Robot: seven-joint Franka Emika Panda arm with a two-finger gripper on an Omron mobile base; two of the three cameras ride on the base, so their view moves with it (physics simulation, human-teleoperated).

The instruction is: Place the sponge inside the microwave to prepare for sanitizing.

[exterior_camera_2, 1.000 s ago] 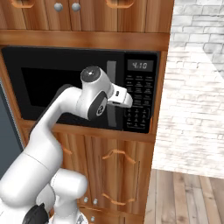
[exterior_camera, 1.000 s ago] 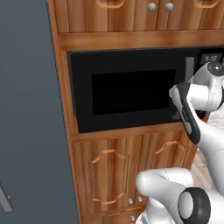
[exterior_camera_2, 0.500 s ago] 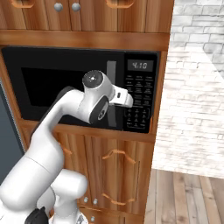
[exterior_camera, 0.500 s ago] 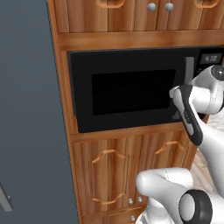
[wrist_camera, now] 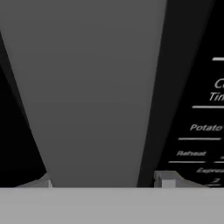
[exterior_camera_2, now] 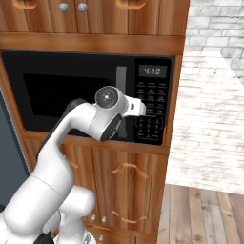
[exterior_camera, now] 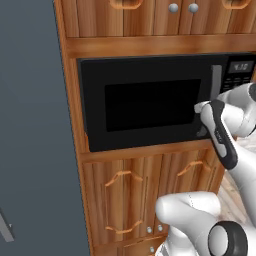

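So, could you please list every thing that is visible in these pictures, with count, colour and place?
microwave: one, black, built into the wooden cabinet wall, door closed.
handle: one, grey, vertical, on the right side of the microwave door, between window and keypad.
keypad: one, black with white labels, right end of the microwave, lit clock above it.
upper cabinets: wooden, above the microwave, with round grey knobs.
lower cabinets: wooden, below the microwave, with curved wooden trim.
fridge: one, grey, left of the microwave.
brick wall: white, right of the cabinets.
floor: wooden planks, bottom right.
gripper: one, fingertips on either side of the handle, closing around it.
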